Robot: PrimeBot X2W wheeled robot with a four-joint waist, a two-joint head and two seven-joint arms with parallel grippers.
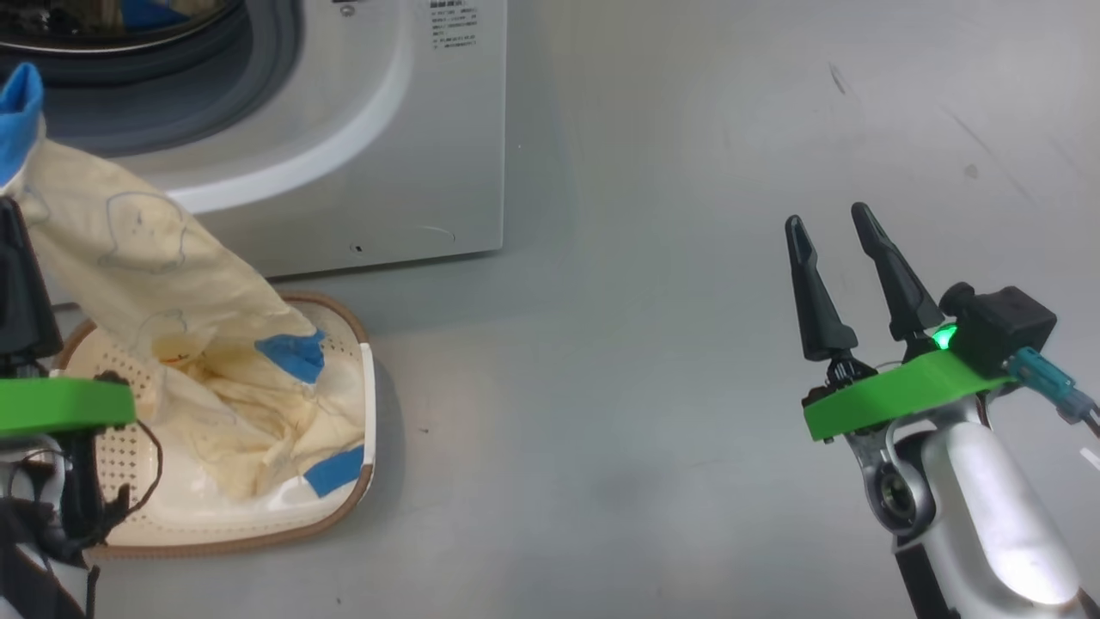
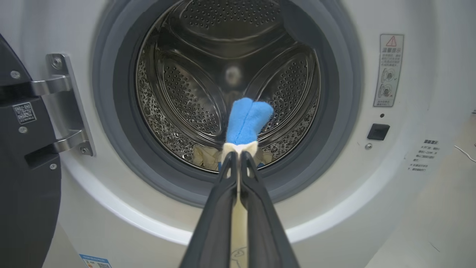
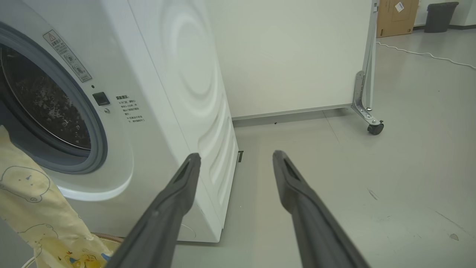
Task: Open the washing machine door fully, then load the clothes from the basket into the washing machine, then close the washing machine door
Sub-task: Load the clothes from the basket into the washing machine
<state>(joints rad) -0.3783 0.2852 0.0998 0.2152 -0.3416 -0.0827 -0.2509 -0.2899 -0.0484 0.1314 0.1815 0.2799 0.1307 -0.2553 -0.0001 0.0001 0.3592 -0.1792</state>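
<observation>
Within basket [image 1: 172, 524], clothes [image 1: 172, 284]; perhaps drum [image 2: 186, 93] too.

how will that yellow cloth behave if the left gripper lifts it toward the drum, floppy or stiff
Likely floppy: the clothes hang in a long sagging drape from the left gripper down into the basket. Probably light, since a thin fingertip pinch holds them. The trailing end may drag on the basket or catch the washing machine rim.

basket [image 1: 258, 540] before washing machine [image 1: 387, 129], clothes [image 1: 146, 258] partly inside
</observation>
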